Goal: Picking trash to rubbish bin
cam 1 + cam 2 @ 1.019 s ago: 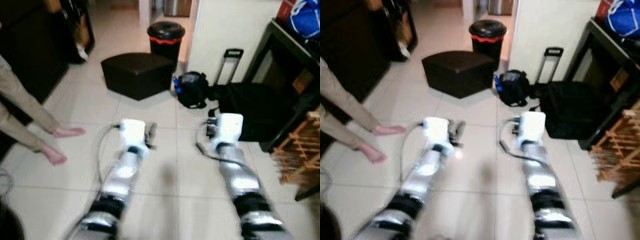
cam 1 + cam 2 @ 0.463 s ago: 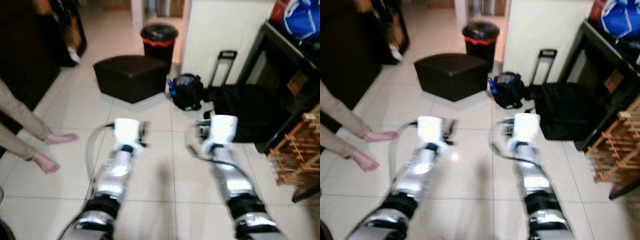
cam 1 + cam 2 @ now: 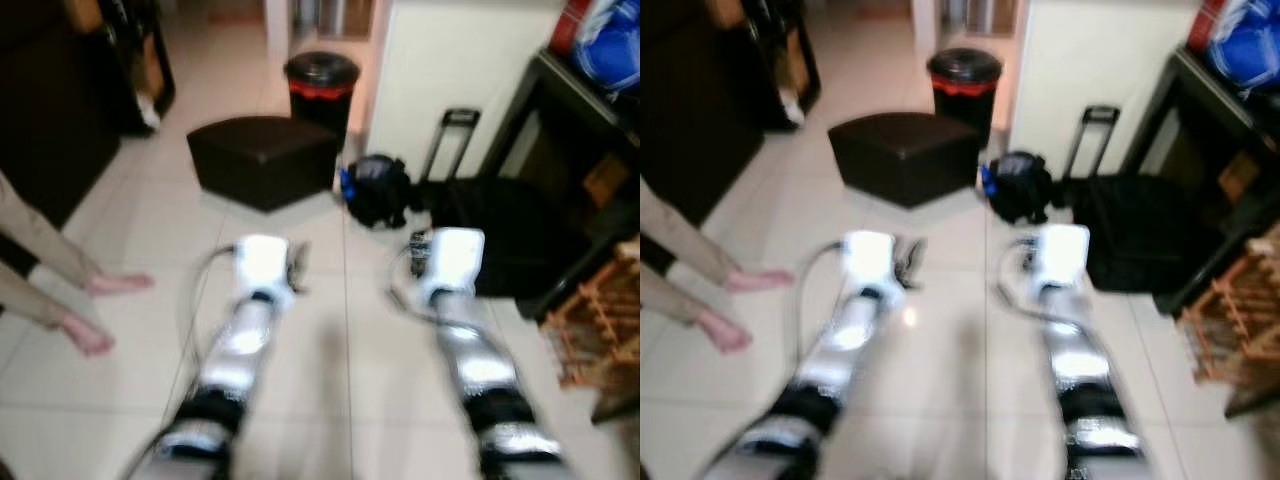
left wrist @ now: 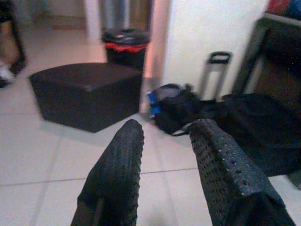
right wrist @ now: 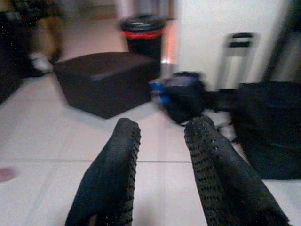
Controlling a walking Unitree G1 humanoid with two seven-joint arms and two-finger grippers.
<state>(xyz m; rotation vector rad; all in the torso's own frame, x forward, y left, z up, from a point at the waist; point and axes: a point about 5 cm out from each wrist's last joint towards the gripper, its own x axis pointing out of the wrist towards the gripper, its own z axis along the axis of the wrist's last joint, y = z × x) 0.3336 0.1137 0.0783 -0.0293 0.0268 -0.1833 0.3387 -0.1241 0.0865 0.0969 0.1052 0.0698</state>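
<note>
Pale floor tiles (image 3: 330, 340) stretched ahead of both silver arms, which reached forward side by side above them. Left claw (image 4: 162, 136) hung with its two black fingers parted and nothing between them; right claw (image 5: 162, 136) was likewise spread and empty. Ahead stood the black rubbish bin (image 3: 322, 85) with a red band (by the corner of a white wall), just behind a dark brown footstool (image 3: 262, 160). A black bag (image 3: 380, 190) lay beside a dark suitcase (image 3: 510, 235). A person's bare feet (image 3: 100, 305) stood at the left.
</note>
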